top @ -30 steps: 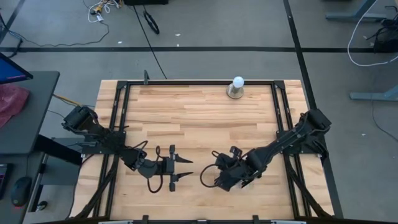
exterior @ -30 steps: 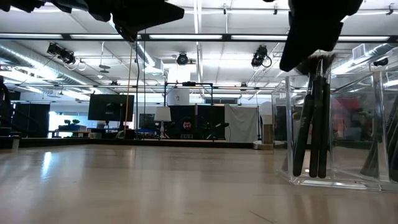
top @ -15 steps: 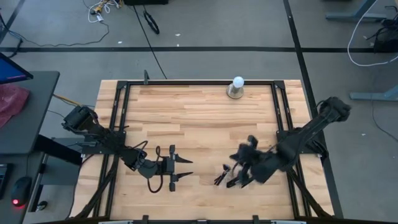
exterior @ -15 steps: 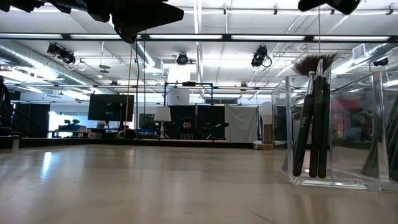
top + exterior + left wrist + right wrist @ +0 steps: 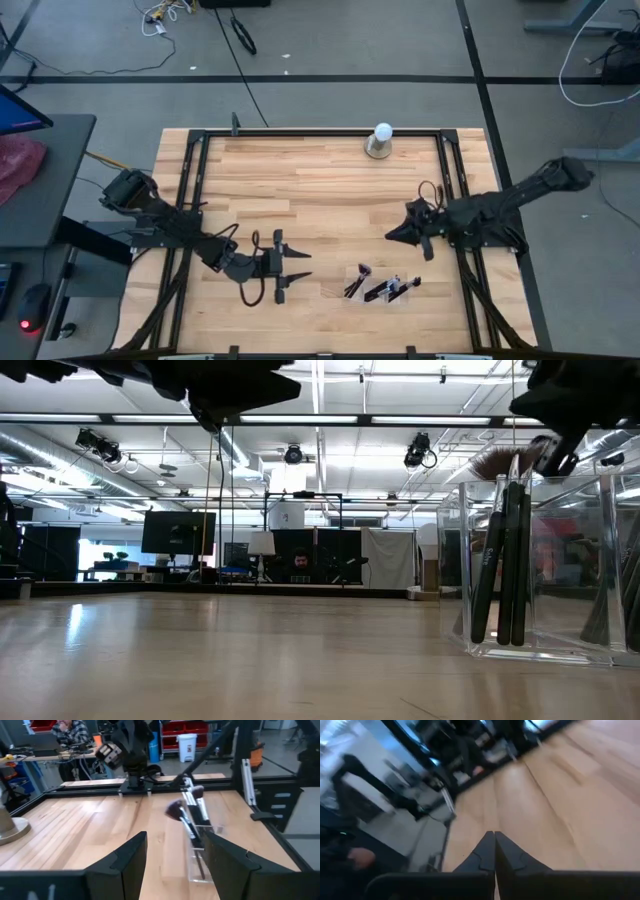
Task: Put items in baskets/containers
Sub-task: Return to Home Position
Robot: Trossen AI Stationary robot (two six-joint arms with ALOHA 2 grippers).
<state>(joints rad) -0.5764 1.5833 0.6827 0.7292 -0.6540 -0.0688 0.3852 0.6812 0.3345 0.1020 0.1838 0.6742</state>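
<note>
Honestly, with the brushes (image 5: 505,560) standing in the clear organizer (image 5: 560,540), the closed, empty right gripper (image 5: 392,235) should pull back high; the left gripper (image 5: 297,270) waits open.

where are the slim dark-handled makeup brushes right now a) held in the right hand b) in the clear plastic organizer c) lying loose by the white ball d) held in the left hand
B: the slim dark-handled makeup brushes stand inside the clear plastic organizer, while the open left hand and the shut right hand hold nothing.
</note>
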